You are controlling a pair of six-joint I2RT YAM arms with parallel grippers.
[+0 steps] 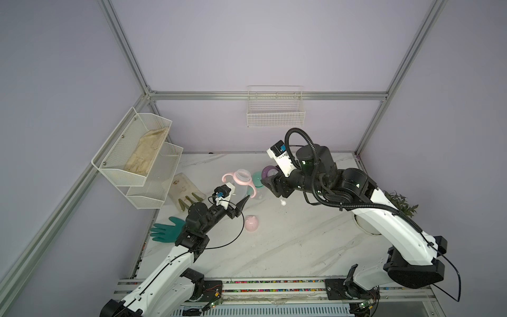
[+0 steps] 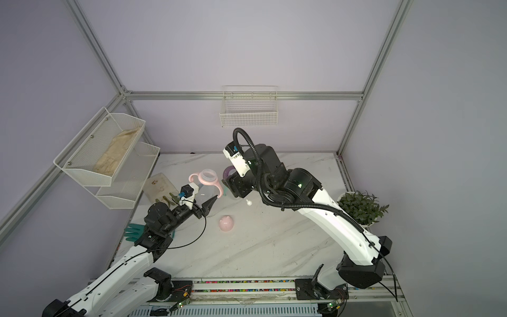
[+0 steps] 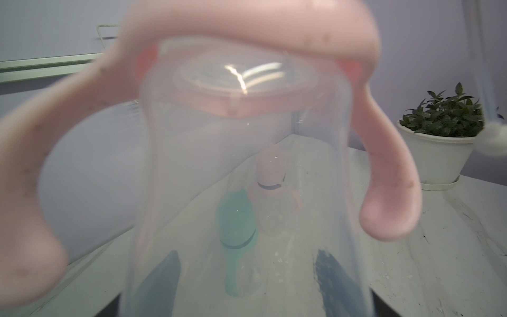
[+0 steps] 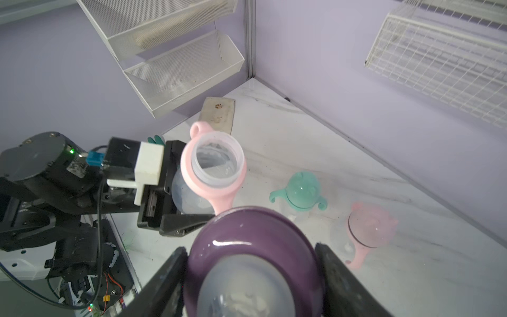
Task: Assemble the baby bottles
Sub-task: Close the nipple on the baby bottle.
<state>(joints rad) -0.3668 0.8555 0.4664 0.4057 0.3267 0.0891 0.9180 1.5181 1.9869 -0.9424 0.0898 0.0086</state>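
My left gripper [image 1: 239, 197] is shut on the body of a clear, uncapped baby bottle [image 1: 242, 182] with a pink two-handled ring [image 4: 204, 189]. In the left wrist view the fingers [image 3: 162, 282] show through its wall. My right gripper [image 4: 253, 280] is shut on a purple nipple collar [image 4: 255, 247], held just beside and above the bottle's open mouth [image 4: 214, 162]. A thin straw with a white end [image 1: 283, 203] hangs below the collar. Behind stand a teal-capped bottle [image 4: 300, 192] and a pink-capped bottle [image 4: 370, 225]. A loose pink dome cap [image 1: 251, 222] lies mid-table.
A green glove [image 1: 164, 232] lies beside the left arm. A beige tray [image 1: 186, 189] sits under the mesh shelves [image 1: 134, 153] on the left wall. A wire basket [image 1: 275, 109] hangs on the back wall. A potted plant [image 2: 362, 207] stands at the right.
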